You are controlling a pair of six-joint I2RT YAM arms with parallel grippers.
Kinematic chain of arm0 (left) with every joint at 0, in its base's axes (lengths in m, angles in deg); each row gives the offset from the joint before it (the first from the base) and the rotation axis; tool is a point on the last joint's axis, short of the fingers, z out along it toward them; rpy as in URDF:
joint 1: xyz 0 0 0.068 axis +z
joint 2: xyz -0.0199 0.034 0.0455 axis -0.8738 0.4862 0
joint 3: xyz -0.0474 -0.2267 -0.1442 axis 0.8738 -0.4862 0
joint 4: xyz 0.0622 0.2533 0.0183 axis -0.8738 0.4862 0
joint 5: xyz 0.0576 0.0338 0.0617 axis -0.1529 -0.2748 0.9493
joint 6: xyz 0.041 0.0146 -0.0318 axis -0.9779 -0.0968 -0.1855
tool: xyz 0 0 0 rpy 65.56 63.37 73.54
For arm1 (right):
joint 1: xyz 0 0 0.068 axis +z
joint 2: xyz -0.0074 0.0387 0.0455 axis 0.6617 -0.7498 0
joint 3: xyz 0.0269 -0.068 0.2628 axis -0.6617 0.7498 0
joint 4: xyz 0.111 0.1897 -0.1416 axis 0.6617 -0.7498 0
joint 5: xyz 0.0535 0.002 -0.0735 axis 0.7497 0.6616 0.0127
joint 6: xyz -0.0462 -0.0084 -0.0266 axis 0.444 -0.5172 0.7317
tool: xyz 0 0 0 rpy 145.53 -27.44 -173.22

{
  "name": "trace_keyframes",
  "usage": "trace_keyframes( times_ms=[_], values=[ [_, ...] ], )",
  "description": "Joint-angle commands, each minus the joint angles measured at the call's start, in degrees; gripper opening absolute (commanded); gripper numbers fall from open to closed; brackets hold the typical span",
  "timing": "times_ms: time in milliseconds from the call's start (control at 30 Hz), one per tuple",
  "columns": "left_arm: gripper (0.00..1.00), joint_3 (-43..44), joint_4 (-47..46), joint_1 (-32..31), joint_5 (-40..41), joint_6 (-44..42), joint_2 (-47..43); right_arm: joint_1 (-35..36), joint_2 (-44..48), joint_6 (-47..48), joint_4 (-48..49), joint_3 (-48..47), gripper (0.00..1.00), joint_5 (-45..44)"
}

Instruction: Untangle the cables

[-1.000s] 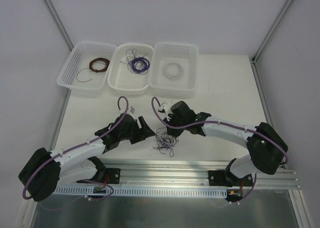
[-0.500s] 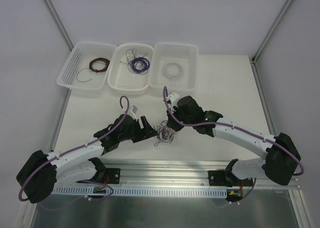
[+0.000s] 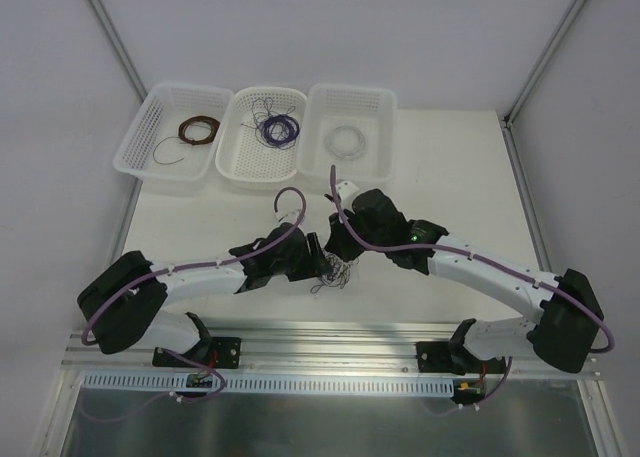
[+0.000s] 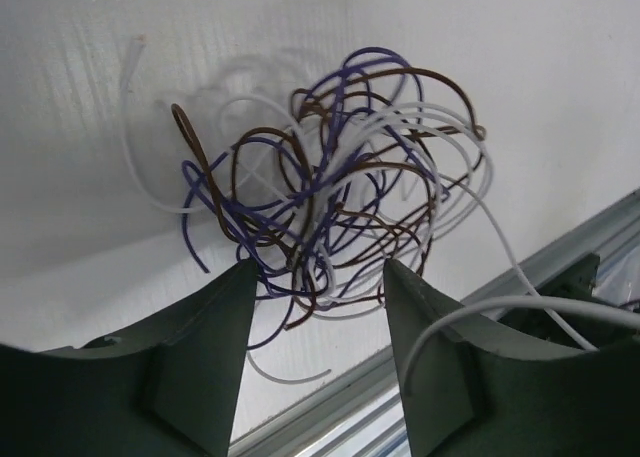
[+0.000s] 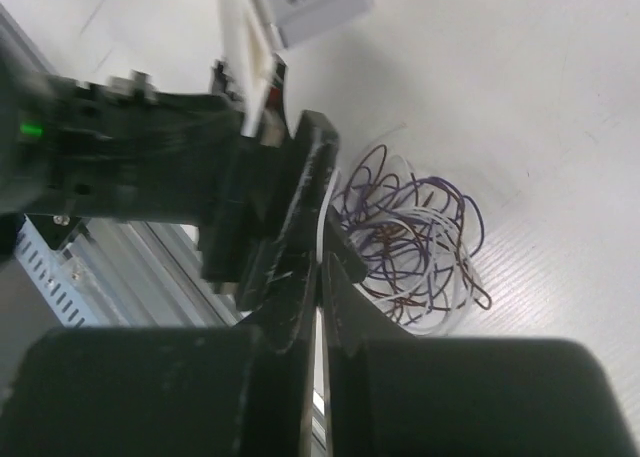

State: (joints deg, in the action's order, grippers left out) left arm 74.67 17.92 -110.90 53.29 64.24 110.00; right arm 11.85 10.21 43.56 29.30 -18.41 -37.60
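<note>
The cables (image 4: 330, 207) lie knotted on the bench (image 3: 450, 167), just ahead of the left gripper (image 4: 320, 272), its jaws spread apart. The right gripper (image 5: 322, 262) sits at the knot's edge, jaws pressed together; they pinch a strand.

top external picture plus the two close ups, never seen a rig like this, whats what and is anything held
The overhead view shows two robot arms bolted at a table's near edge. The other two pictures come from cameras on their wrists. Between the arms lie the cables, a loose tangle of purple, brown and pale wires. The left gripper is open around the tangle's edge. The right gripper is shut at its edge; it pinches a strand. Behind, three white baskets hold neat wire coils.
</note>
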Motion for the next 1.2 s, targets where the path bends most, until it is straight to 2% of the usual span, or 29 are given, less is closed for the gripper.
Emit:
trace_keyframes(
  times_ms=[0, 33, 67, 167, 200, 300, 400, 600, 800, 867, 1167],
  values=[
    [0.49, 2.3, -1.5, -0.7, 5.7, 1.7, 3.9, 0.6, 4.8, -1.6, -0.3, -3.5, 0.01, 0.6],
    [0.45, 2.1, -1.4, -0.7, 6.7, 2.4, 4.2, 0.6, 5.6, -1.5, -1.0, -4.1, 0.01, -0.1],
    [0.35, 1.9, -1.1, -0.7, 8.4, 3.5, 4.6, 0.6, 7.4, -1.3, -2.4, -4.3, 0.01, -0.6],
    [0.23, 1.6, 0.9, -0.8, 11.0, 4.7, 4.6, 0.5, 11.8, -0.4, -7.3, -6.6, 0.01, -3.8],
    [0.15, 1.8, 3.0, -0.7, 12.8, 4.8, 4.3, 0.5, 12.8, -0.2, -8.7, -7.5, 0.01, -5.0],
    [0.06, 2.3, 6.9, -0.6, 16.1, 5.4, 3.9, 0.6, 17.3, 2.0, -13.8, -11.6, 0.01, -9.7],
    [0.03, 2.6, 9.2, -0.6, 18.5, 5.4, 2.9, 0.4, 20.8, 3.9, -19.9, -16.7, 0.01, -15.5],
    [0.04, 4.0, 17.2, 2.2, 23.7, 3.4, -0.7, -1.3, 25.9, 6.8, -28.9, -23.8, 0.01, -24.1],
    [0.08, 1.6, 20.1, 10.6, 22.3, 1.8, -3.7, -1.8, 30.5, 8.6, -33.7, -27.2, 0.01, -31.3],
    [0.11, 0.5, 20.5, 13.9, 21.3, 1.5, -4.8, -1.9, 31.8, 8.8, -34.7, -28.3, 0.01, -32.4],
    [0.17, -2.1, 22.0, 21.5, 21.7, -0.2, -7.4, -1.9, 34.6, 10.0, -38.0, -33.2, 0.01, -35.0]
  ],
)
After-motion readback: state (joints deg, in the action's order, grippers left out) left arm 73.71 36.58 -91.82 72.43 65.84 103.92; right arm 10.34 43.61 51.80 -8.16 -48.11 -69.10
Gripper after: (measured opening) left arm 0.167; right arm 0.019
